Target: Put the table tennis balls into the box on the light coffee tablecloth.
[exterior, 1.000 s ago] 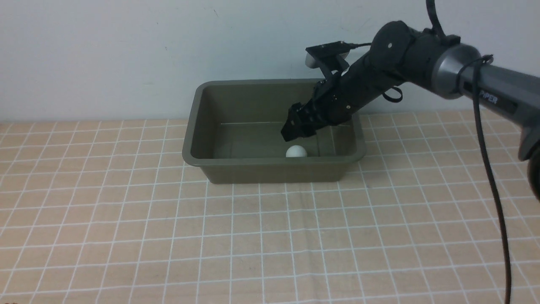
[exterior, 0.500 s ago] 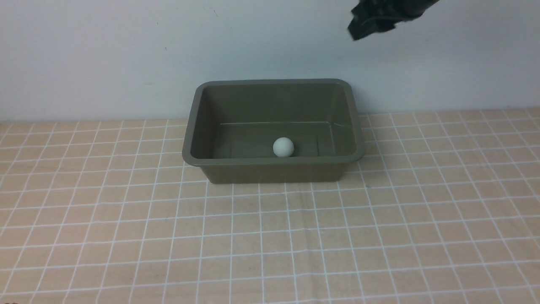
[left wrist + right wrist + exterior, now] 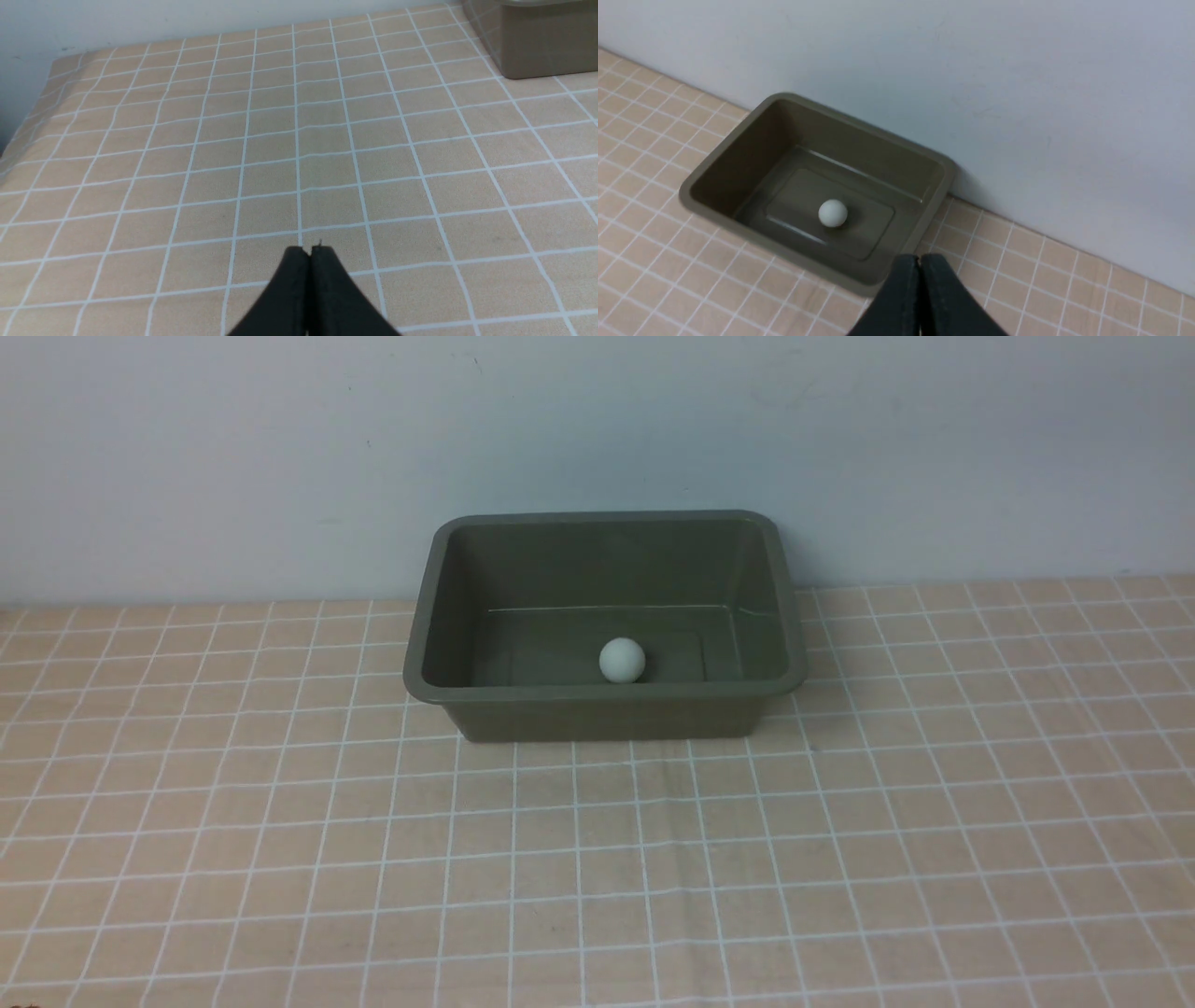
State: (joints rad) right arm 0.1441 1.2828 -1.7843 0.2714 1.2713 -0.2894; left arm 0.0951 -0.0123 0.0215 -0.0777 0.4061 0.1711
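The ball (image 3: 622, 661) is in the box (image 3: 605, 714). It is round and white, and it is small next to the box. It sits on the flat bottom inside, a bit nearer the robot's side than the far side. It is also a little to the right of the middle.

The box is dark green. It has round corners, a rim that sticks out, and walls that lean in as they go down. It stands upright on the cloth (image 3: 560, 933), with its open part facing up. The cloth is light brown and has thin white lines that make lots of little squares. It has some small wrinkles.

Behind the box is a pale wall (image 3: 233, 467). It has a few tiny dark marks on it.

The left tool (image 3: 312, 254) is dark, and its two tips are together. It has nothing in it. In its own view I can see the cloth and just one corner of the box.

The right tool (image 3: 924, 261) is dark too. Its two tips are together, and it has nothing in it. Its own view shows the box with the ball inside, and the wall.
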